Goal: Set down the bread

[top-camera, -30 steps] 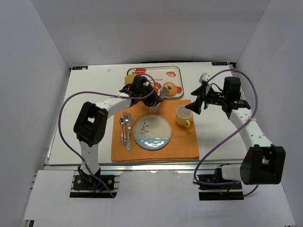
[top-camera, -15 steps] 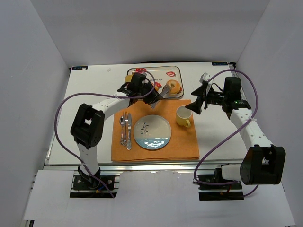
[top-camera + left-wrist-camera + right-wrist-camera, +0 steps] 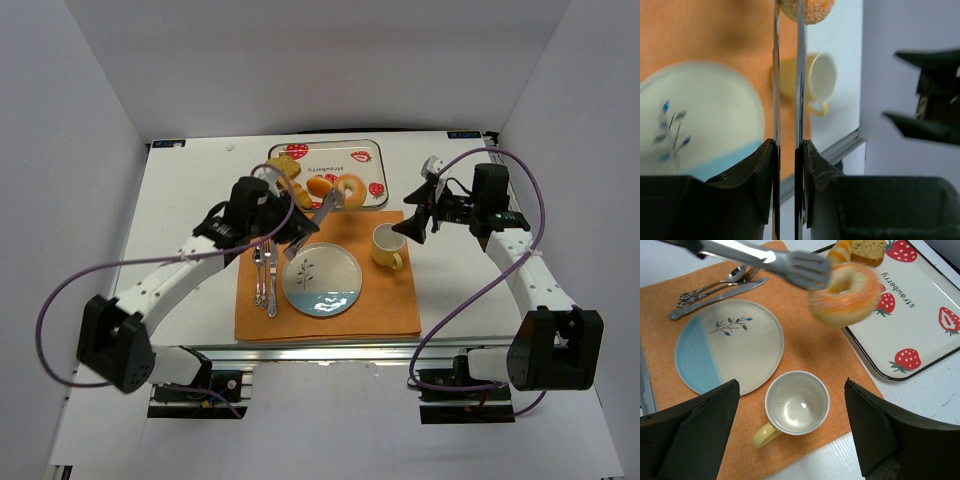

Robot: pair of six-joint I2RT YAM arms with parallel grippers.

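Nearest the arm bases, the round white ceramic plate with a pale-blue band (image 3: 322, 280) sits mid-way on the orange woven placemat (image 3: 390, 305). It is bare and is probably where the bread belongs. The silver cutlery (image 3: 265, 272) lies at its 9 o'clock, and the yellow ceramic cup (image 3: 386, 246) at its 2 o'clock.

At the plate's 11 o'clock, the left gripper (image 3: 788, 150) is clamped on the handles of the long silver metal tongs (image 3: 785, 262). Their blades stand almost pressed together and pinch only the rim of the golden-tan ring-shaped bread (image 3: 845, 292). The bread appears lifted clear of the surface at the plate's 1 o'clock, over the line where the placemat meets the white strawberry-print tray (image 3: 372, 160).

That thin bite is the main risk. A quick swing toward the plate could let the ring pivot or slide out, dropping onto the mat or into the cup beside its likely path. The tong tips could also clip the cup's rim if lowered early, and any slackening of the fingers would spread the blades too soon.

The right gripper (image 3: 405, 212), jaws spread wide and holding nothing, hovers at the cup's 2 o'clock. It is near enough to foul the tongs if either arm drifts. Farther back, the round orange bun (image 3: 319, 186) rests on the tray at the bread's 9 o'clock.
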